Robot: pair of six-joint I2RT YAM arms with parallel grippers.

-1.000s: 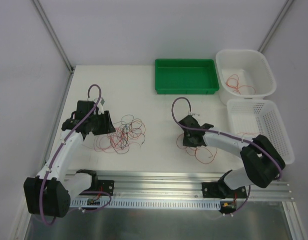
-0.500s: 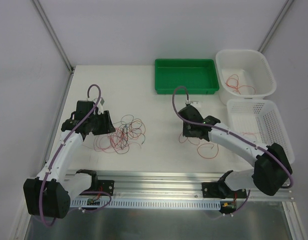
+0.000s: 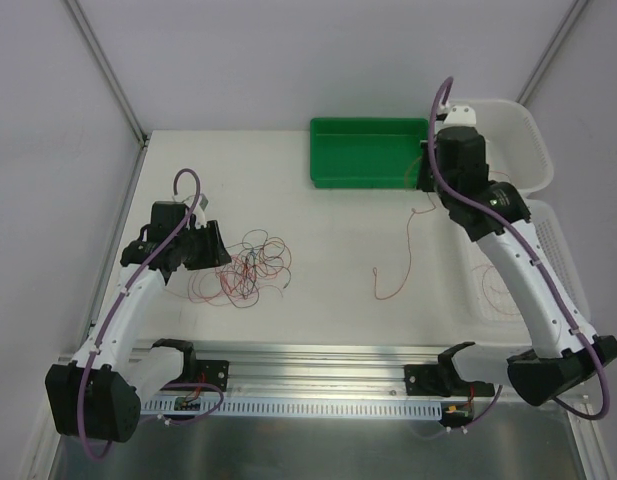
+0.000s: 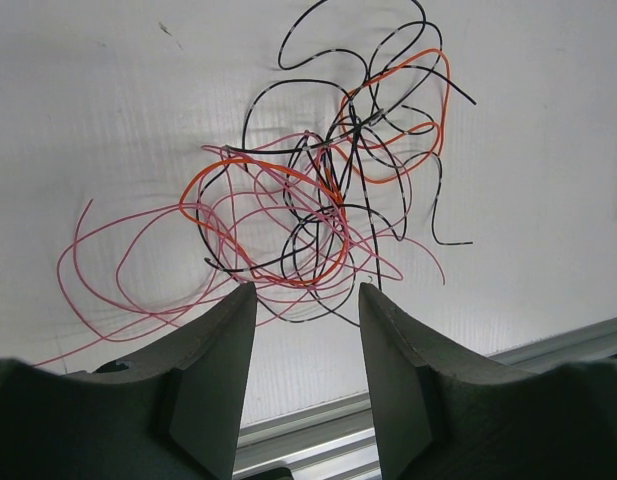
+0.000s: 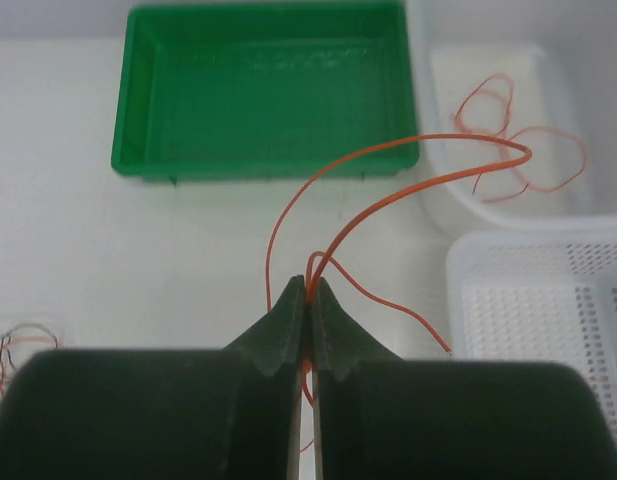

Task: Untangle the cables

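Observation:
The cables lie as a tangle [image 3: 250,268] of red, pink and black wires on the table's left half. In the left wrist view the tangle [image 4: 318,190] sits just beyond my left gripper [image 4: 306,292], which is open with nothing between its fingers. That left gripper [image 3: 214,246] hovers at the tangle's left edge. My right gripper [image 5: 309,285] is shut on one orange-red cable [image 5: 388,150]. The right gripper [image 3: 424,180] is raised near the green tray's right end, and the held cable [image 3: 406,250] hangs down onto the table.
A green tray [image 3: 373,150] stands at the back centre. A white tub [image 5: 508,110] at the back right holds a red cable, and a white perforated basket [image 3: 553,250] in front of it holds another. An aluminium rail [image 3: 318,375] runs along the near edge.
My right gripper closed on the red cable, rose and swung back right toward the tub, dragging the cable off the table's front middle. The left arm has not moved.

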